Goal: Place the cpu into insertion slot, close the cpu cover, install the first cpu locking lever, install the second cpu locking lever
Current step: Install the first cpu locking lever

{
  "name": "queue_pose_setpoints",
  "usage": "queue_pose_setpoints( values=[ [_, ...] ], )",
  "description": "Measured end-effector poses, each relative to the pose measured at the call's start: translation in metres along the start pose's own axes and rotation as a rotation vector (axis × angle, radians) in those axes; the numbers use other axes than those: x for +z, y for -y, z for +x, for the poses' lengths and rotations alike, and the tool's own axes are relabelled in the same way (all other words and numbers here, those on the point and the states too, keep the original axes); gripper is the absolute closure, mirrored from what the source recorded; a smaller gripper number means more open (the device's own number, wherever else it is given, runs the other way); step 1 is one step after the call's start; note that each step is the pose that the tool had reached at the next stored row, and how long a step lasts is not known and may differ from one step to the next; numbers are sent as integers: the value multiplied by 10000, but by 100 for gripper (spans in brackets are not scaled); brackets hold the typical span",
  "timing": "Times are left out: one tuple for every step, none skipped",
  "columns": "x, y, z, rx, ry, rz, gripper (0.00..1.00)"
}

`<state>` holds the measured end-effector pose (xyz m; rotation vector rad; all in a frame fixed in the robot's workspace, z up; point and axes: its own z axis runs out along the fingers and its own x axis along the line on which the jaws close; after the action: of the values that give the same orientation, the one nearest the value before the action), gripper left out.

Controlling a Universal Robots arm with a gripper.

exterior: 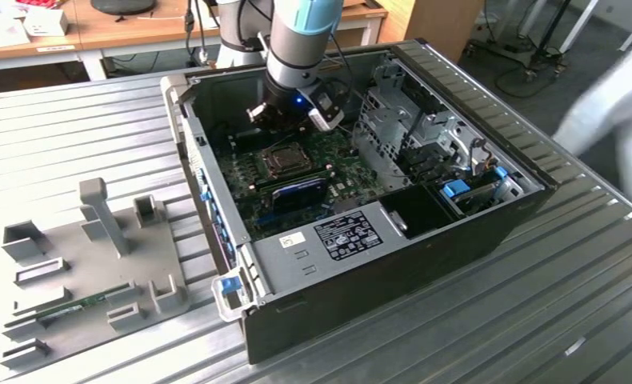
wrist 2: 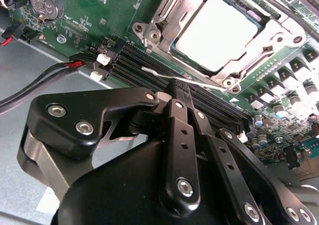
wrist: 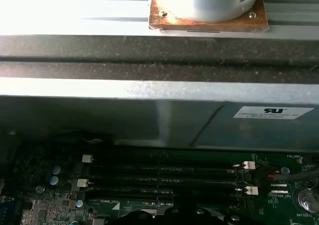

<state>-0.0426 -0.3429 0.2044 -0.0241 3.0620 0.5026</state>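
Observation:
The cpu (wrist 2: 217,33), with its pale grey metal top, lies in the insertion slot (exterior: 285,160) on the green board inside the open computer case. The silvery cpu cover (wrist 2: 281,33) lies flat around it. A thin silvery locking lever (wrist 2: 204,82) runs along the socket's edge beside the black memory slots. In the second wrist view my black gripper (wrist 2: 182,93) is shut, with its tips right at this lever; whether they touch it I cannot tell. In the exterior view the gripper (exterior: 282,124) hangs just behind the socket.
Metal drive cages (exterior: 423,136) fill the case on the exterior view's right. The case wall (wrist: 159,115) rises close beside the memory slots (wrist: 164,177). A red and black cable (wrist 2: 45,75) crosses near the gripper. A grey fixture plate (exterior: 82,264) lies on the table. A blurred sleeve (exterior: 615,88) passes.

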Motion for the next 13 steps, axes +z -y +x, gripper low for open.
queue_pose_setpoints(
  values=[
    [3,1,-1,0,0,0,90],
    [6,2,-2,-1,0,0,90],
    [10,3,-2,0,0,0,90],
    [13,4,-3,0,0,0,90],
    [16,5,-3,0,-1,1,90],
    [19,7,-4,0,-1,1,90],
    [23,8,-4,0,0,0,90],
    [26,9,-5,0,0,1,90],
    [29,10,-5,0,0,0,90],
    [33,11,-5,0,-1,1,90],
    [36,12,-6,0,-1,1,90],
    [40,13,-6,0,0,0,90],
    [43,15,-7,0,0,0,90]
  ],
)
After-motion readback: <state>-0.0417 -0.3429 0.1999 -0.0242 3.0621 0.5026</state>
